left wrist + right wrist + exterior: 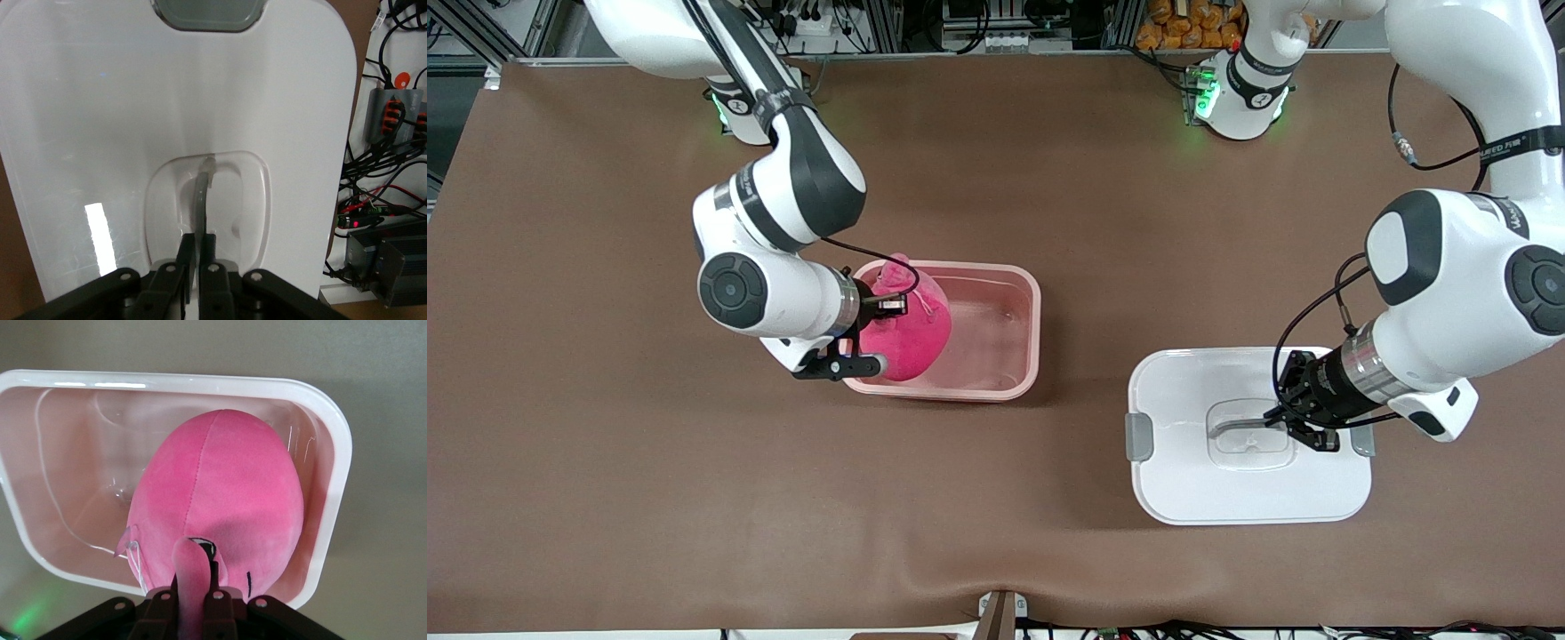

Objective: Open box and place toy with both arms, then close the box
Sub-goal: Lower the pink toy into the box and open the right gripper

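Right end effector (869, 331): clamped on an ear nub of the toy (907, 333), holding the hot-pink plush over the box (996, 329), at the end of the tub toward the right arm's end of the worktop (605, 444); the toy hangs directly below the fingers.
Left end effector (1288, 425): fingers together on the clear handle (202, 190) of the white lid (1209, 480), which is well above the worktop toward the left arm's end, well apart from the open box, slightly nearer the front camera
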You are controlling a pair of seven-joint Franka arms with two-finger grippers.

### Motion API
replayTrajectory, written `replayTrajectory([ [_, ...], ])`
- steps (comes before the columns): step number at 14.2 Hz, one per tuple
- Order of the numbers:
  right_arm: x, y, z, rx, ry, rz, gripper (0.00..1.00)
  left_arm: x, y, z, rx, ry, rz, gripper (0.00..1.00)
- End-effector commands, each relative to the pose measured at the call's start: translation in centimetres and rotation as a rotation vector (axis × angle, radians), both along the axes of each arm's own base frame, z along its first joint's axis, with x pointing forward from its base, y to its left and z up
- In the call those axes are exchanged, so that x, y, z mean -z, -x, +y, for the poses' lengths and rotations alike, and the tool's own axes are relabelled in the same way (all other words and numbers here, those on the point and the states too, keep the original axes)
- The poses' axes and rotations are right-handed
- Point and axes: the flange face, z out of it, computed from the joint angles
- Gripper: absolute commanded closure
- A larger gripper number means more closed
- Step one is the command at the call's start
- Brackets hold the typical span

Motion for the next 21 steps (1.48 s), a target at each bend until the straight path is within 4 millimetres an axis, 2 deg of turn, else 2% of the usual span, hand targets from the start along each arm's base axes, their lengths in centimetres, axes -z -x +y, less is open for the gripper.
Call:
replayTrajectory([
  [1, 1.8, -0.5, 0.4, 0.018, 0.029, 0.019, 1.0, -2.4, 1.4, -2.0, -0.009, 0.044, -0.014, 1.0],
  [2, 2.5, -0.5, 0.5, 0.009, 0.048, 0.021, 1.0, -3.2, 1.7, -2.3, -0.011, 0.05, -0.022, 1.0],
  [4, 3.6, -0.5, 0.8, 0.023, 0.063, 0.025, 1.0, -3.6, 2.3, -2.6, -0.008, 0.052, -0.021, 1.0],
  [5, 4.2, -0.6, 0.9, 0.051, 0.075, 0.029, 1.0, -3.7, 2.7, -3.3, 0.003, 0.054, -0.02, 1.0],
  [8, 5.2, 0.2, 3.5, 0.035, 0.095, -0.009, 1.0, -3.9, 3.1, -4.4, -0.004, 0.056, -0.016, 1.0],
  [10, 6.5, 0.5, 4.6, 0.078, 0.116, -0.01, 1.0, -3.9, 3.5, -6.1, 0.011, 0.056, -0.013, 1.0],
  [12, 7.1, 0.8, 5.8, 0.092, 0.119, -0.029, 1.0, -3.9, 3.8, -7.0, 0.002, 0.054, -0.009, 1.0],
  [15, 8.5, 1.3, 7.7, 0.146, 0.126, -0.05, 1.0, -3.7, 4.0, -7.6, 0.003, 0.054, -0.005, 1.0],
  [21, 11.9, 2.4, 11.6, 0.196, 0.104, -0.113, 1.0, -3.4, 3.8, -7.3, 0.0, 0.051, -0.003, 1.0],
])
